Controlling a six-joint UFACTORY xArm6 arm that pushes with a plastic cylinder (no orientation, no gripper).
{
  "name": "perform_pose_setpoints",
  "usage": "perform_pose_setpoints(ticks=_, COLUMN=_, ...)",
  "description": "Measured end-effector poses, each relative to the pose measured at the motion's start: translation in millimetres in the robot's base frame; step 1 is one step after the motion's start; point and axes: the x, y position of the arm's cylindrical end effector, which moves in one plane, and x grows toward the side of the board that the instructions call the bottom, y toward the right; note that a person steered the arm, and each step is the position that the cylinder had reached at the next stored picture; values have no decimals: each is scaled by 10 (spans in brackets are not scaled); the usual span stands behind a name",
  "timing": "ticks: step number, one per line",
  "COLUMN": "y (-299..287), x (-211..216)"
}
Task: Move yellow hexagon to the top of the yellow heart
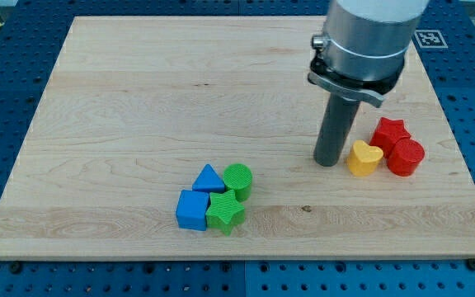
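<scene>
While my tip [328, 162] (a bare rod, fingerless) rests, the yellow heart [364, 157] lies just right.

Block count: seven blocks in view on one wooden board [138, 99]

Yellow: one in view, the yellow heart [364, 157]; red: two, a red star [390, 130] and a red cylinder [406, 157]; green: two, a green cylinder [238, 179] and a green star [225, 213]; blue: two, a blue triangle [208, 179] and a blue cube [192, 209]; rods: one, my tip [327, 162]
</scene>
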Motion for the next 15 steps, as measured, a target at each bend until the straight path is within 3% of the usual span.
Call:
perform_pose_setpoints(ticks=1, y=-32, x=-47)
perform_pose_setpoints(ticks=2, y=-546, x=-555)
perform_pose_setpoints(ticks=3, y=-639, x=-1376)
perform_pose_setpoints(ticks=4, y=-81, x=-1785)
perform_pose_setpoints(ticks=5, y=779, x=-1780)
perform_pose_setpoints(ticks=6, y=1140, x=-1505)
perform_pose_setpoints(ticks=8, y=402, x=-951)
perform_pose_setpoints(ticks=9, y=423, x=-1034)
perform_pose_setpoints(ticks=10, y=836, x=-1485)
perform_pose_setpoints(ticks=11, y=741, x=-1672)
perform_pose_setpoints(ticks=12, y=490, x=-1576)
perform_pose_setpoints(ticks=14, y=451, x=-867)
perform_pose_setpoints(ticks=15, y=451, x=-1019)
